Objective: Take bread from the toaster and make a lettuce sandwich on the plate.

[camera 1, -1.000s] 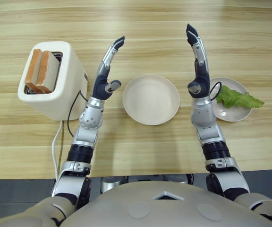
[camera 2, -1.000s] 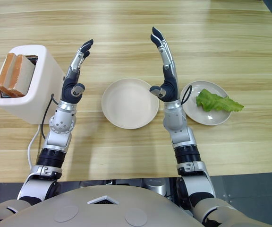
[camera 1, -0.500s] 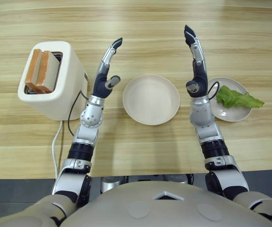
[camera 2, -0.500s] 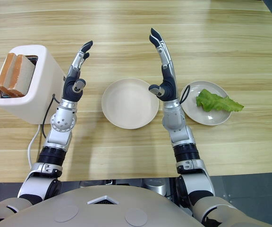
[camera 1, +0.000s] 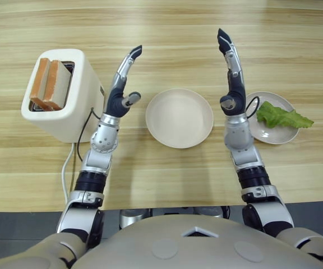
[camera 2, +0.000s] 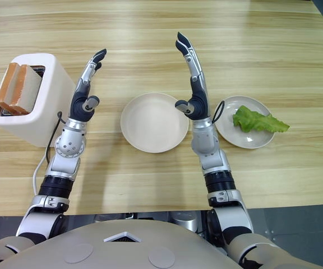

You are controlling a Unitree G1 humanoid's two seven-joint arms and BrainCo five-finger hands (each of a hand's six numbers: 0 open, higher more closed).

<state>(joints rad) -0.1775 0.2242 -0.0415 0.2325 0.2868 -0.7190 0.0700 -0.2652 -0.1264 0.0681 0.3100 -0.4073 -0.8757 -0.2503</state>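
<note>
Drifting slightly toward the toaster (camera 1: 66,112) over the last second, the left hand (camera 1: 120,92) is held open and empty just beside it. The right hand (camera 1: 233,78), also open, is kept between the plate (camera 1: 179,120) and the lettuce (camera 1: 282,116). Both bread slices (camera 1: 49,84) are seated in the slots, near the left edge of the table (camera 1: 206,179). The bread pick-up is judged as only beginning.
</note>
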